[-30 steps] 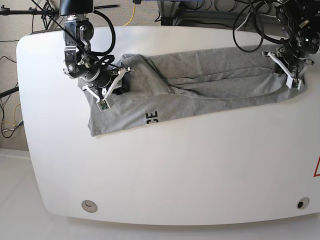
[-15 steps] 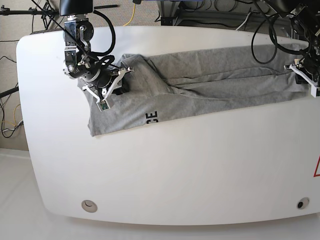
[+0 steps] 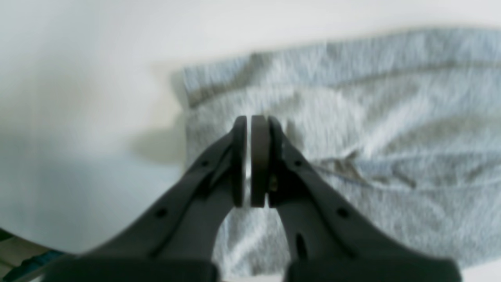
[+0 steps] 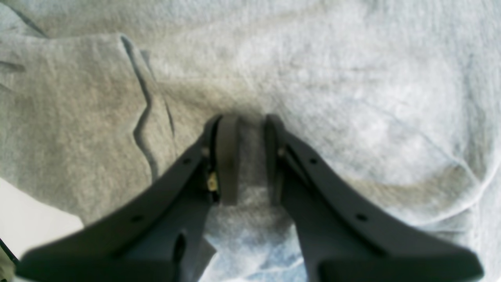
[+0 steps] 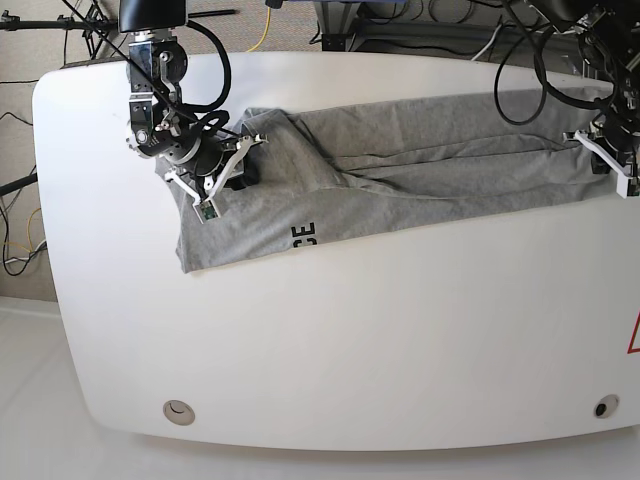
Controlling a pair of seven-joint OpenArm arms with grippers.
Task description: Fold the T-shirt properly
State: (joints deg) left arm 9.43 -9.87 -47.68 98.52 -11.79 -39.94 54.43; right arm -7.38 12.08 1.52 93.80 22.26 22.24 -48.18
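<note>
The heather-grey T-shirt (image 5: 420, 170) lies stretched in a long band across the far half of the table, with black lettering (image 5: 304, 236) at its near edge. At the band's left end, my right gripper (image 5: 228, 165) holds the cloth. In the right wrist view its jaws (image 4: 247, 119) are shut on a ridge of T-shirt (image 4: 352, 98) bunched between the pads. My left gripper (image 5: 605, 160) is at the band's right end. The blurred left wrist view shows that gripper (image 3: 253, 117) shut over the T-shirt (image 3: 372, 137), with no cloth visible between the pads.
The white table (image 5: 350, 350) has its right edge just past the left gripper. Black cables (image 5: 520, 60) hang behind that arm. A red marking (image 5: 632, 335) is at the near right. Two round marks (image 5: 178, 410) (image 5: 603, 407) lie along the front edge.
My left gripper has moved right toward the table's edge, and the shirt's curved right end now lies drawn out straight. The right arm has not moved.
</note>
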